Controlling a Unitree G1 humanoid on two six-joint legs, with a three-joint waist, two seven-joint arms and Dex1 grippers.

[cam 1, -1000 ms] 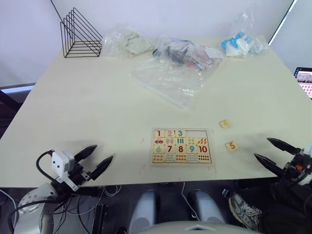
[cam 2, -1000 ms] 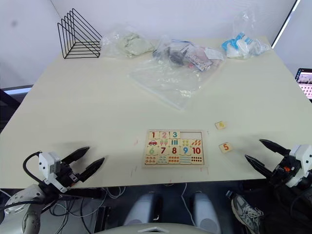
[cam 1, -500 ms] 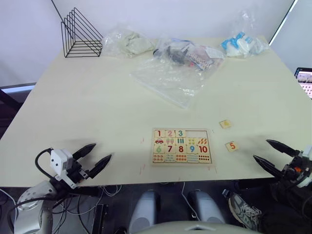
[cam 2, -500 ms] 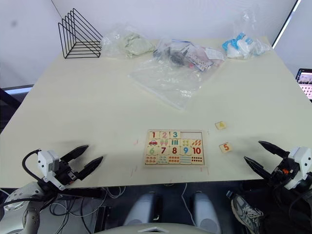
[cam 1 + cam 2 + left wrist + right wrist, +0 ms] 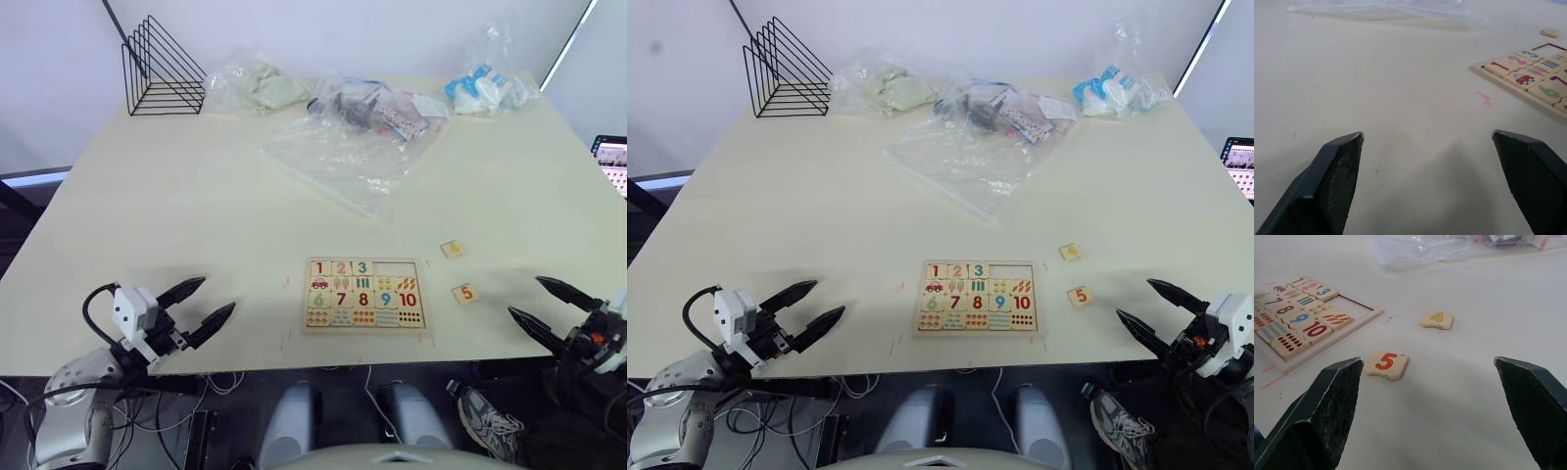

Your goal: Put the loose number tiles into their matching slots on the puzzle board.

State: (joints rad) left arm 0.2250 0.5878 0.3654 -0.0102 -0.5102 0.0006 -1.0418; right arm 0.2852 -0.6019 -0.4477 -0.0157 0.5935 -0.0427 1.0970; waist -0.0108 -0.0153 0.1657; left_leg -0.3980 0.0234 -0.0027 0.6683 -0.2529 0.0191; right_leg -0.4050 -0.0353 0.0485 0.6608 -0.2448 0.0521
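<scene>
Left pincer (image 5: 203, 304) hangs over the near left edge of the table (image 5: 176, 206), its two black fingers spread wide with nothing between them; it points toward the puzzle board (image 5: 365, 293), well apart from it. Far back on the left stands a black wire rack (image 5: 159, 69), and along the back edge lie several clear plastic bags (image 5: 343, 147), some with small items inside.

The puzzle board lies flat near the front edge, about midway across the table. Its top row holds the tiles 1, 2 and 3, and the two matching slots (image 5: 400, 267) to the right of the 3 are empty. The rows below are filled with pictures, the numbers 6 to 10, and dots.

Right of the board, two loose tiles rest on the bare table: the 4 tile (image 5: 1436, 319) farther back and the 5 tile (image 5: 1386, 364) nearer the front, apart from each other and from the board.

Right pincer (image 5: 545, 308) hovers at the near right edge, fingers splayed wide and empty, aimed toward those two tiles.
</scene>
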